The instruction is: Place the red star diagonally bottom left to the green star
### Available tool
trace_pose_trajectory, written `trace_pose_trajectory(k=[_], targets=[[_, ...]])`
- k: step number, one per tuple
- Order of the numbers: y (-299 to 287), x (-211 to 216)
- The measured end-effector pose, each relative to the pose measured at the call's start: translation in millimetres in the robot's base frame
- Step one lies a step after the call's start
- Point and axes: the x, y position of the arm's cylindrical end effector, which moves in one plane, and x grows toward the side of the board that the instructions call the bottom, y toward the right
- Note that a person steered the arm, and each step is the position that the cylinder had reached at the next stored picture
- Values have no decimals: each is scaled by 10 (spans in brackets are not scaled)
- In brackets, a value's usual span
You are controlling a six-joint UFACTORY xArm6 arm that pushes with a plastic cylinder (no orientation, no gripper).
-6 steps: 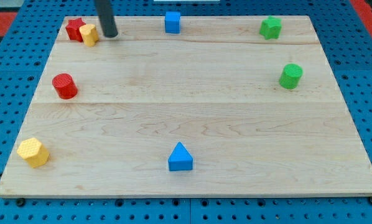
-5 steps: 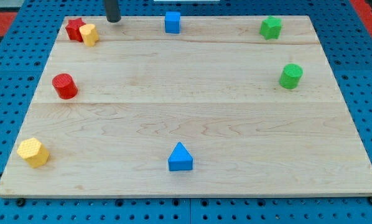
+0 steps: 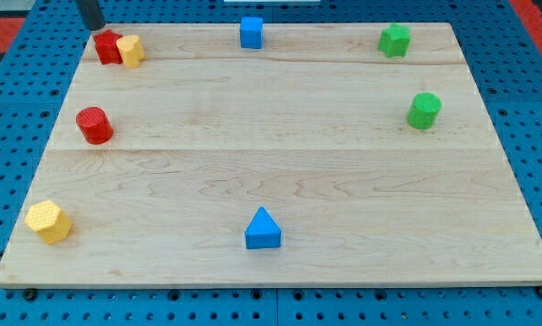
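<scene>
Red star (image 3: 107,47) at the top left corner touches the yellow block (image 3: 130,50), so my bare tip (image 3: 93,26), holding nothing, may push both.

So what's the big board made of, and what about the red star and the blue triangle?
The board looks like pale wood: grain lines and plank seams run across it, with a smooth, slightly satin finish. The red star and the blue triangle look like moulded plastic, going by their solid bright colour and matte, even faces, though painted wood can't be ruled out.
</scene>
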Motion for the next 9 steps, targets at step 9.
trace_pose_trajectory(k=[9], targets=[[1455, 1311]])
